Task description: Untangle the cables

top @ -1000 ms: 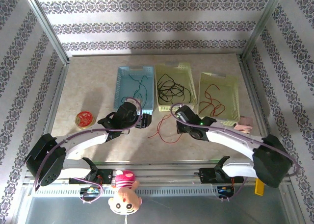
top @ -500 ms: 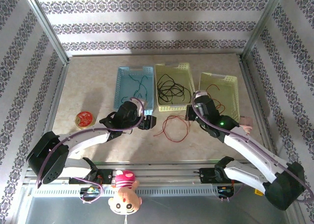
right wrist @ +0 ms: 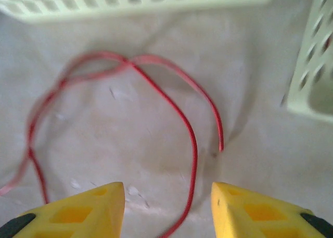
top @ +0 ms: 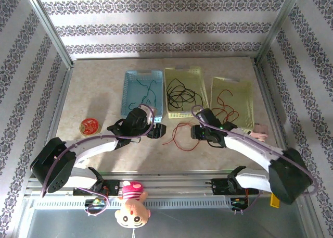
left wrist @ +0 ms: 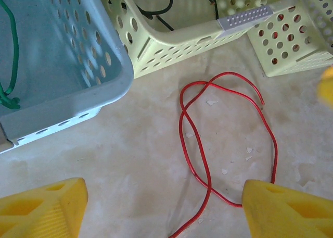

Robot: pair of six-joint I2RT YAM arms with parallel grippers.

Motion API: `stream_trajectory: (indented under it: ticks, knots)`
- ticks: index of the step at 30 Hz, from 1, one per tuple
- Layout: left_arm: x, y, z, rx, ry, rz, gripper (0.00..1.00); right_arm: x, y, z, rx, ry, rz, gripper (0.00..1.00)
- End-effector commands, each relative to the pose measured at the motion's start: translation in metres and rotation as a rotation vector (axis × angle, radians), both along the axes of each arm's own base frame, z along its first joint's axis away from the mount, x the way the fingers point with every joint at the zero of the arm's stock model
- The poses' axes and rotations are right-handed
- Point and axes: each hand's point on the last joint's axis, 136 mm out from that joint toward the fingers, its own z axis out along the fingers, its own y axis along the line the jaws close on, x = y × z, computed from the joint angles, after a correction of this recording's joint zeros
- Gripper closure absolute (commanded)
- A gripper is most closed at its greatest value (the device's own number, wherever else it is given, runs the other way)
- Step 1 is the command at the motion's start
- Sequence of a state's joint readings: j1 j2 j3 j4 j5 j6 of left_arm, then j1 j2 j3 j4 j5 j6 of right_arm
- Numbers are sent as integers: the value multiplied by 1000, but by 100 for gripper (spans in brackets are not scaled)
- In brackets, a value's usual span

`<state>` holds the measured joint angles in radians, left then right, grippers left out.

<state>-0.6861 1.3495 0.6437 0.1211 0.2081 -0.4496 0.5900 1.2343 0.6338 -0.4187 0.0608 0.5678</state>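
the loose red cable (left wrist: 181,118) lies on the table (left wrist: 119,160) just in front of the middle basket (top: 183,70), looped and crossing itself. the right gripper (right wrist: 166,209) hovers over the loop with fingers spread, pinching nothing; the wrist view is blurred, so it only appears to be clear of the cable. the left gripper (left wrist: 164,207) is also spread and empty, just left of the loop. risk: closing on both crossed strands would tighten the tangle or drag it against the basket. contents: middle basket, black cable (top: 179,95); blue basket (top: 127,92) to its left, dark green cable (top: 148,92); pale basket (top: 231,80) to its right, a second red cable (top: 226,110).
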Motion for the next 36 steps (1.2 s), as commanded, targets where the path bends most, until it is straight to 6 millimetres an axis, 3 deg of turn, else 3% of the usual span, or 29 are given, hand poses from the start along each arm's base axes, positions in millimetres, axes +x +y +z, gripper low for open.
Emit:
stream_trajectory:
  ticks: [1, 5, 9, 14, 18, 23, 28, 36]
  knots:
    - [10, -7, 16, -14, -60, -5, 22, -12, 0, -20, -26, 83, -15, 53]
    - [11, -2, 12, 6, -61, 21, 22, -14, -2, -38, -58, 138, -34, 54]
    - [10, 6, 10, 24, -65, 50, 22, -21, 0, -51, -110, 189, -23, 60]
    - [11, 14, 10, 43, -82, 80, 22, -29, -4, -58, -204, 224, -16, 93]
    - [11, 15, 10, 46, -82, 82, 22, -21, -5, -47, -211, 175, -36, 99]
    - [12, 15, 11, 46, -87, 87, 22, 1, -2, -3, -143, -2, -56, 100]
    - [13, 13, 10, 44, -86, 84, 22, 17, 6, 55, -32, -197, -55, 98]
    - [15, 11, 7, 35, -78, 89, 22, 37, -8, 154, -3, -476, -70, 97]
